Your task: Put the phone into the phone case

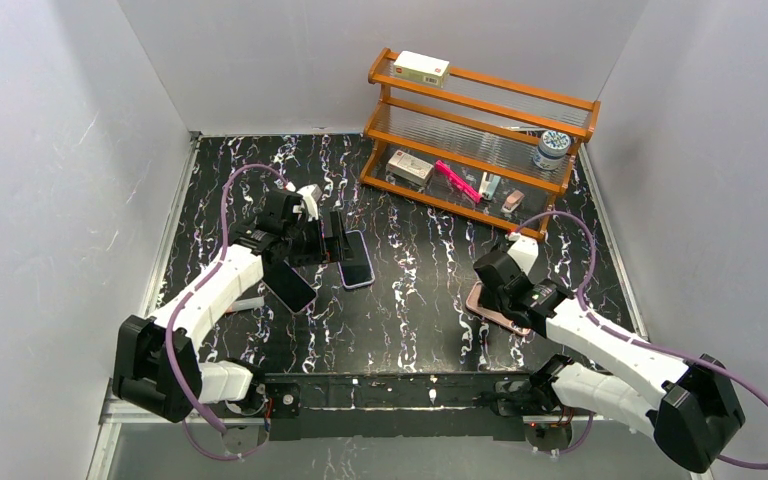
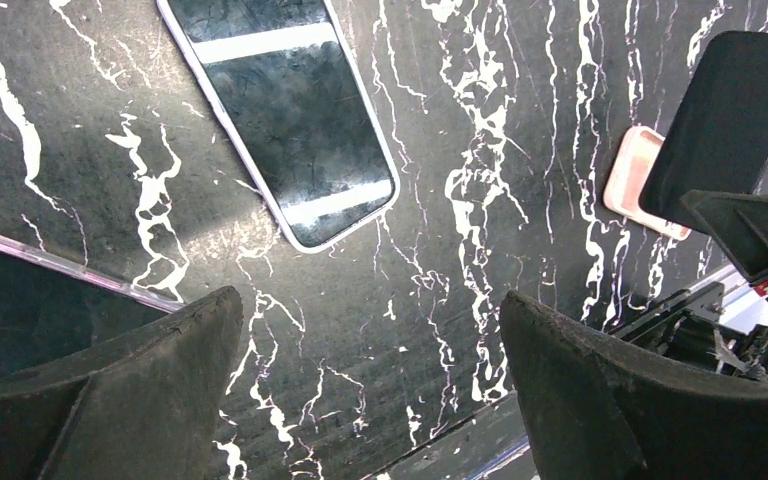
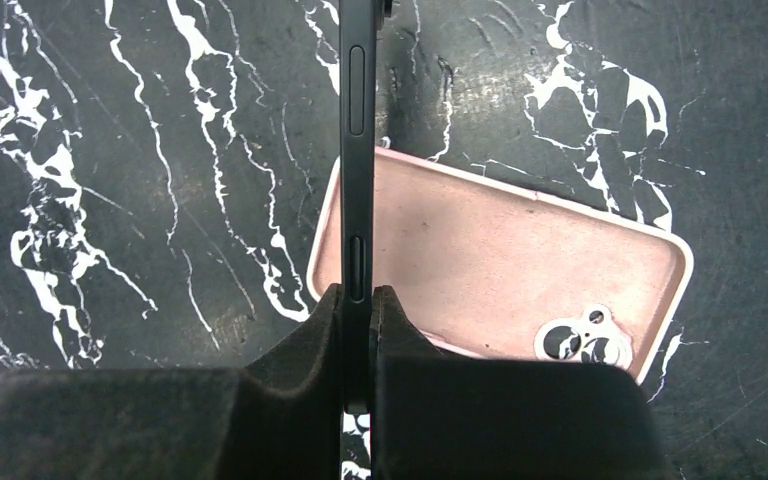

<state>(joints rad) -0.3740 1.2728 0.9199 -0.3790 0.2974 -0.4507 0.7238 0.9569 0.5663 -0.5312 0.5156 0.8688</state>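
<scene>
We have the phone [image 3: 357,150] clamped edge-on in our right gripper [image 3: 358,305] over the pink case [image 3: 490,265], not yet seated; our left gripper [image 2: 370,300] gapes empty, well away from the case.

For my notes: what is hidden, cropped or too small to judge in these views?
Right wrist view: phone seen edge-on only, its top cut by the frame.
Top view: right pincer covers most of the pink case and the phone.
Left wrist view: the second phone is cropped at the upper edge.
Top view: shelf labels too small.
</scene>
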